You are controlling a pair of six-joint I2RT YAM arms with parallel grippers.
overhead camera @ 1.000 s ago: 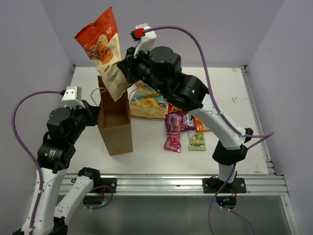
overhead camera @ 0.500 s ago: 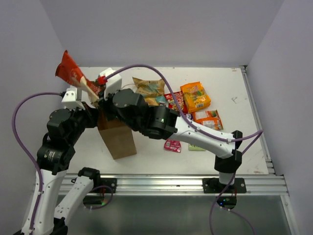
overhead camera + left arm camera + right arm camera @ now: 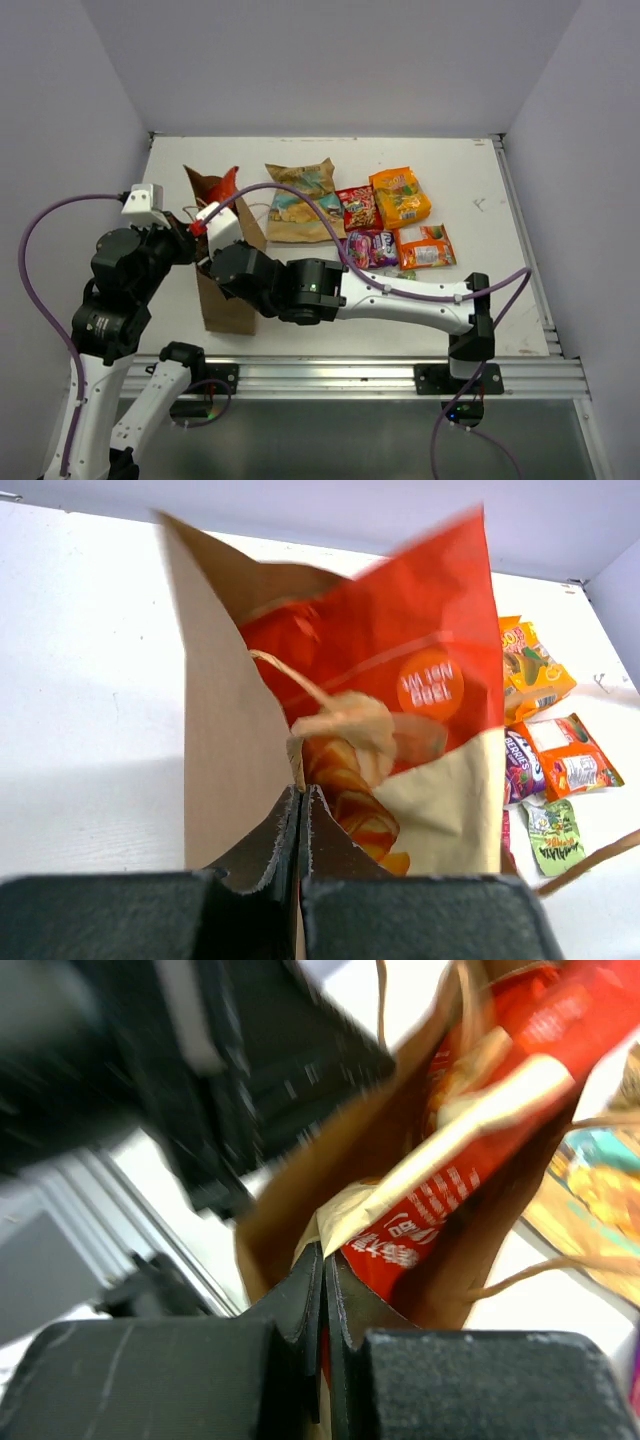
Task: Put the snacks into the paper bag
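Observation:
The brown paper bag point(image 3: 226, 305) stands at the table's left, its mouth held wide. My left gripper point(image 3: 300, 792) is shut on the bag's near rim point(image 3: 215, 770). An orange-and-cream chip bag point(image 3: 400, 680) sits tilted inside, its red top corner point(image 3: 228, 184) sticking out above the rim. My right gripper point(image 3: 326, 1250) is shut on that chip bag's lower cream edge point(image 3: 470, 1110), down in the bag's mouth. The other snacks lie to the right: a tan-blue chip bag point(image 3: 300, 200), a red packet point(image 3: 360, 207), an orange packet point(image 3: 400, 195) and a purple packet point(image 3: 368, 245).
My right arm point(image 3: 400, 295) stretches low across the table's front, from its base at the right to the bag. A small orange packet point(image 3: 425, 246) and a green one point(image 3: 553, 835) lie just behind it. The bag's twisted handle point(image 3: 520, 1272) hangs loose.
The right arm has swung down and to the left, bringing the chip bag from high above the table into the paper bag's mouth. The left gripper has kept its hold on the rim.

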